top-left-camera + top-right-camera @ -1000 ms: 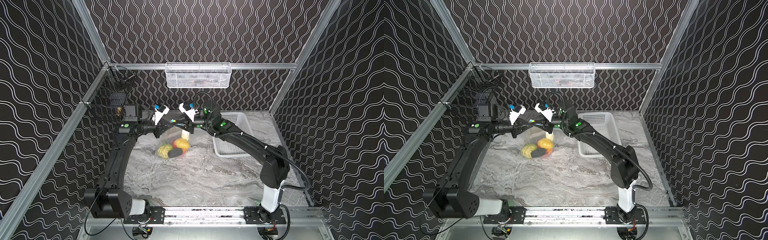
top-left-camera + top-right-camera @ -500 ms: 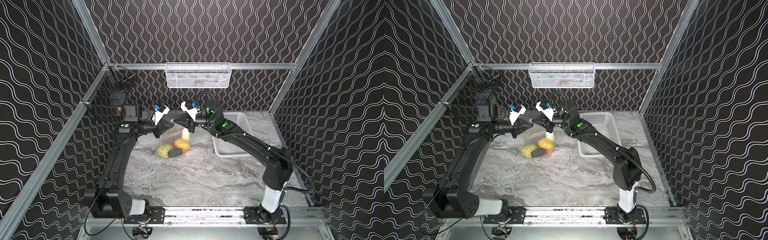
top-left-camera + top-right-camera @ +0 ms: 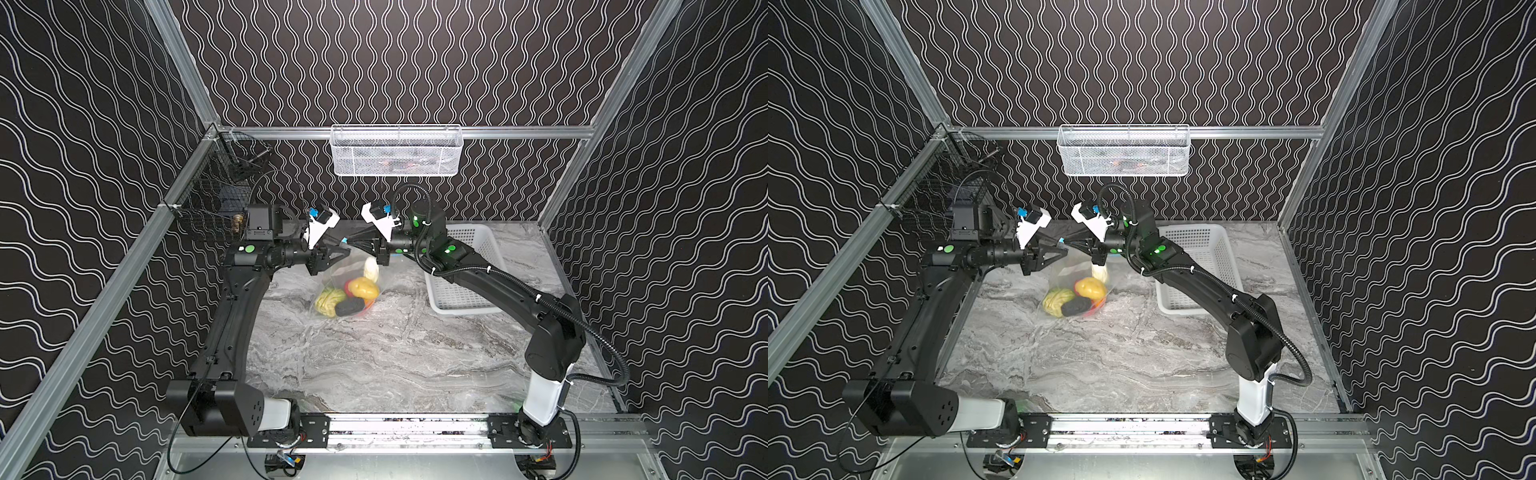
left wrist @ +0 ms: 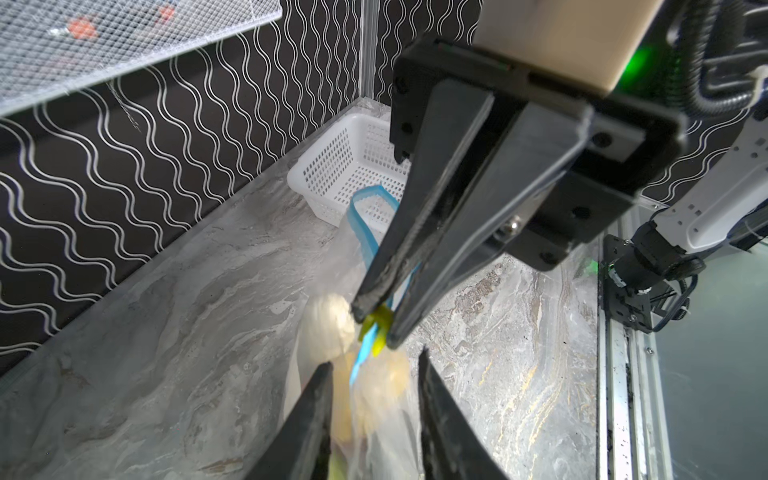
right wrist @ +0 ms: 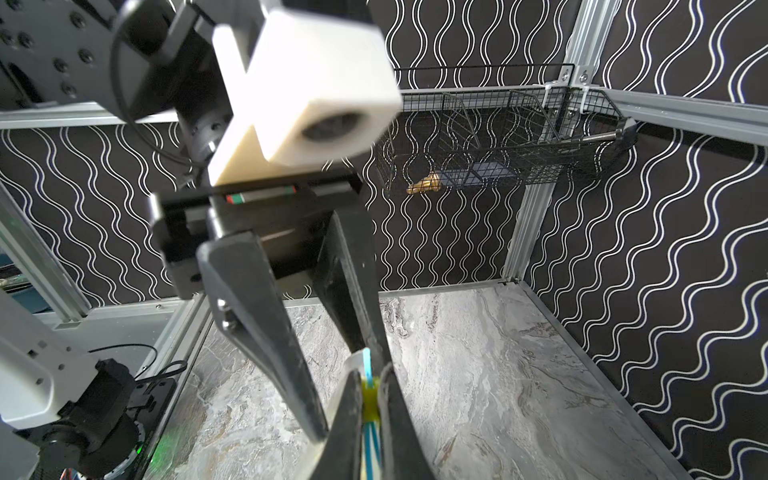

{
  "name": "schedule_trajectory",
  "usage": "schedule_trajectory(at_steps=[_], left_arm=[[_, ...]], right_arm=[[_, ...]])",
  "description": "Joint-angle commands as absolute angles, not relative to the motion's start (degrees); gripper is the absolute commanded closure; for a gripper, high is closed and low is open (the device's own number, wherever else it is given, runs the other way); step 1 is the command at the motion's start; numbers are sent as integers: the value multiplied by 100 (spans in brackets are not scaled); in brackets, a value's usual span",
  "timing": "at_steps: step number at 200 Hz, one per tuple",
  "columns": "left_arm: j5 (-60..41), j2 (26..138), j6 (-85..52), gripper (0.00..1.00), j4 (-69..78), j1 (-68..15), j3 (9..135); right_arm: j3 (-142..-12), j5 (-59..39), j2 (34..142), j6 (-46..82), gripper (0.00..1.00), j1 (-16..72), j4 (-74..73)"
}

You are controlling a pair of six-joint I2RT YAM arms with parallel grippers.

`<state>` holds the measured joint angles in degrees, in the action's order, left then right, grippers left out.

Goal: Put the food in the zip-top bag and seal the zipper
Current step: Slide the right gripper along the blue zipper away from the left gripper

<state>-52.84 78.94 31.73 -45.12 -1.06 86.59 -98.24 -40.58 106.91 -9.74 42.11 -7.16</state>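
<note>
Above the far middle of the table, our right gripper is clamped on the yellow slider of the zipper. Our left gripper meets it tip to tip, its fingers apart with the blue strip between them. Below hangs the bag with the food inside, resting on the table left of the basket.

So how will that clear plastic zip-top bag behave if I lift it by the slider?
Probably floppy: the clear plastic zip-top bag drapes slack below the right claw pinching its yellow slider tab. Likely bottom-heavy: the toy produce pools at the bottom, so it may swing.
</note>
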Motion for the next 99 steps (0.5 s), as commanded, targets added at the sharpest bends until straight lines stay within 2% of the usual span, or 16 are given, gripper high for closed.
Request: schedule_trajectory(at_steps=[1,25,68,99], left_arm=[[-5256,7912,3279,64,-4673,-115,8814],[-5230,7962,3221,71,-4642,-157,8851],[-5152,7997,3157,100,-4547,-226,8821],[-5101,7998,3086,100,-4527,-246,8852]], right_arm=[[-9818,-4102,10679,-1066,100,4219,-869],[-9833,-4174,10697,-1044,100,4219,-912],[-9810,-4228,10709,-1001,100,4219,-966],[-9827,-4169,10723,-1051,100,4219,-901]])
